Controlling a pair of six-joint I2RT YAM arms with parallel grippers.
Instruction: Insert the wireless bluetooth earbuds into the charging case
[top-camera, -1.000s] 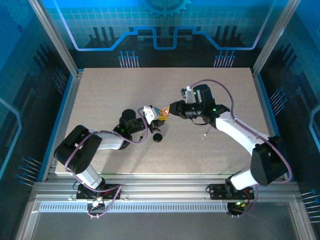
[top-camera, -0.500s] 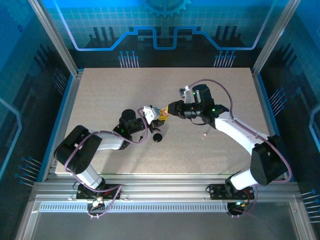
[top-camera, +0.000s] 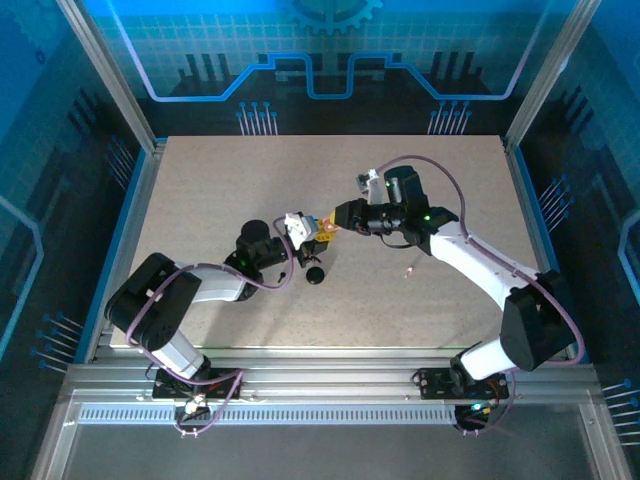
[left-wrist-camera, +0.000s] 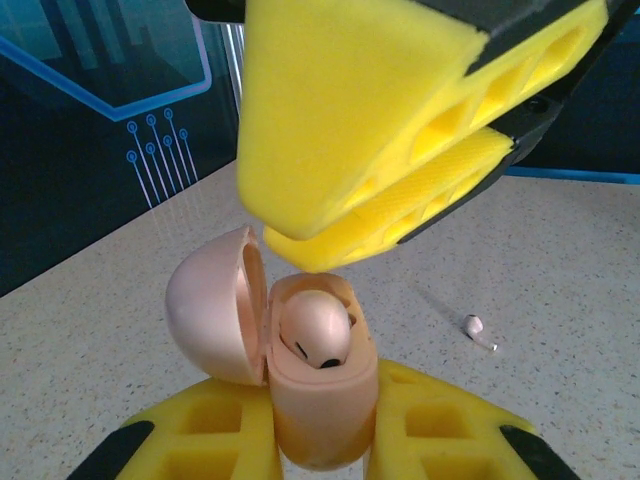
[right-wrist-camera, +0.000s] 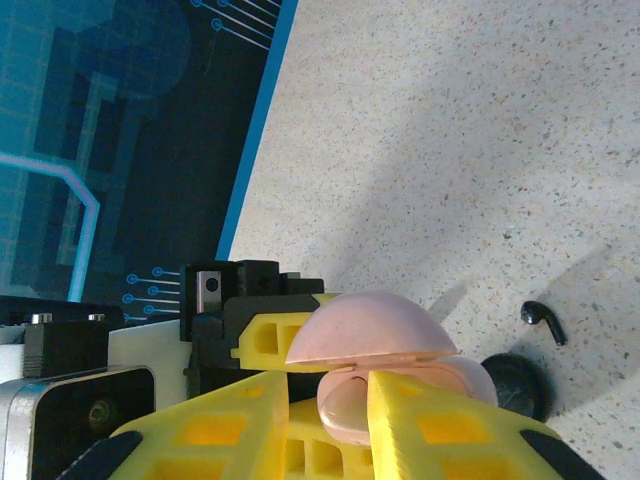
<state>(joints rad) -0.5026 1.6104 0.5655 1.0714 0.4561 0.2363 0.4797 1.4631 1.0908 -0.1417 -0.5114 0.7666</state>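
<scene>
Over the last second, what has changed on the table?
The left tool, gripping the open pink case, and the right tool at it drifted slightly left. Nothing grabbed or released. The black case and loose pink earbud stayed put.

- The table (top-camera: 220, 180) is being lit brightly and evenly from above, while the blue walls around it are being left dim.
- Short, soft shadows are being cast beneath the arms.
- The yellow pad (left-wrist-camera: 350, 100) nearest the left wrist lens is being rendered soft, and a mild sheen is being shown on the pink case (left-wrist-camera: 320, 400).
- A long shadow is being thrown beside the black earbud (right-wrist-camera: 543, 322).
</scene>
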